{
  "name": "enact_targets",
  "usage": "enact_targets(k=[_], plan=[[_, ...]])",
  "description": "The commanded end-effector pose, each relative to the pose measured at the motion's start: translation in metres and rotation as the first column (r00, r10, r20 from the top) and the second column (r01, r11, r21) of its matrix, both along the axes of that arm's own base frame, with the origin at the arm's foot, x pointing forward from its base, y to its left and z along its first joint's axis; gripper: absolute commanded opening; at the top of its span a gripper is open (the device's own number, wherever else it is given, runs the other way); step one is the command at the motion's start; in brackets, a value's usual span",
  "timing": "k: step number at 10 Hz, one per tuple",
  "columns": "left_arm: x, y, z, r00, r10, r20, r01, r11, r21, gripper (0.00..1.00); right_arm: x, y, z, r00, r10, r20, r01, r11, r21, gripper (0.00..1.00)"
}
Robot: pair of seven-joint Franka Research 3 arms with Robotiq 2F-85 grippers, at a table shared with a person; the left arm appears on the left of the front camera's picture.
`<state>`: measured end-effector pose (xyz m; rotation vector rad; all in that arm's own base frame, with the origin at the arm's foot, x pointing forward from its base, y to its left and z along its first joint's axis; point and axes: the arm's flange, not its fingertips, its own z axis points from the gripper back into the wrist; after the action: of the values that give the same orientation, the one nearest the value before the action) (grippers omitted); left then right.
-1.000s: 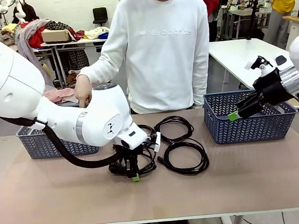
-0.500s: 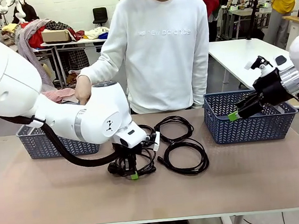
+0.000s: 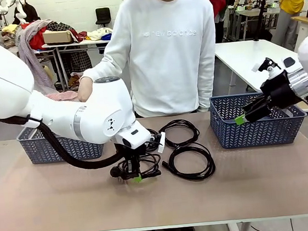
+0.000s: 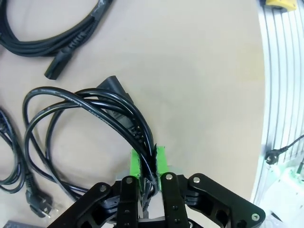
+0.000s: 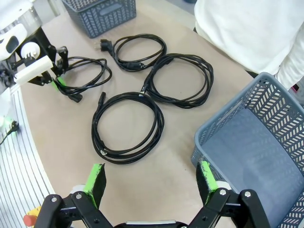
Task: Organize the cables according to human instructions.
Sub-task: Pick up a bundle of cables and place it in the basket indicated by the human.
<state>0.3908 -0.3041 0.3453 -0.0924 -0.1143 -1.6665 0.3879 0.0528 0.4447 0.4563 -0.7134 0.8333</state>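
Held cable (image 4: pixel 109 102) - my left gripper (image 4: pixel 148 164) is clamped tight on its bunched loops, near the front-middle of the table (image 3: pixel 261 187). I can't quite tell whether the bundle hangs clear of the tabletop.

Three more lie flat just beside it: near cable (image 5: pixel 124 97), middle cable (image 5: pixel 180 57), far cable (image 5: pixel 137 37).

My right gripper (image 3: pixel 240 119) hovers in front of the right basket (image 3: pixel 255 132) - jaws wide, nothing in them.

The person's hand (image 3: pixel 85 90) is over the left basket (image 3: pixel 36 151).

Near table (image 3: pixel 250 193) edge bare; cables (image 5: pixel 206 78) crowd centre; left arm (image 3: pixel 88 122) fronts left basket (image 3: pixel 34 153); right basket (image 3: pixel 257 129) empty
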Motion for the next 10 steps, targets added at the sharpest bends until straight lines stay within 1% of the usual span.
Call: enact_targets(k=[1,3,4,5,6,7,10], plan=[[-0.02,0.002,0.031,0.999,0.006,0.042,-0.007,1.0,0.024,0.0,0.006,-0.001,-0.004,0.999,0.019,0.033,-0.02,1.0,0.015,1.0],[-0.029,0.001,0.081,0.991,0.024,0.128,-0.028,0.999,0.03,0.0,0.006,-0.001,-0.004,0.999,0.019,0.033,-0.02,1.0,0.015,1.0],[-0.023,0.008,0.102,0.984,0.043,0.174,-0.052,0.998,0.045,0.0,0.006,-0.001,-0.004,0.999,0.019,0.033,-0.02,1.0,0.015,1.0],[-0.013,0.016,0.119,0.979,0.045,0.201,-0.058,0.997,0.055,0.0,0.006,-0.001,-0.004,0.999,0.019,0.033,-0.02,1.0,0.015,1.0],[0.001,0.027,0.135,0.976,0.052,0.21,-0.063,0.997,0.045,0.0,0.006,-0.001,-0.004,0.999,0.019,0.033,-0.02,1.0,0.015,1.0],[0.014,0.04,0.145,0.979,0.053,0.198,-0.058,0.998,0.018,0.0,0.006,-0.001,-0.004,0.999,0.019,0.033,-0.02,1.0,0.015,1.0],[0.054,0.076,0.166,0.974,0.123,0.191,-0.123,0.992,-0.009,0.0,0.006,-0.001,-0.004,0.999,0.019,0.033,-0.02,1.0,0.015,1.0]])
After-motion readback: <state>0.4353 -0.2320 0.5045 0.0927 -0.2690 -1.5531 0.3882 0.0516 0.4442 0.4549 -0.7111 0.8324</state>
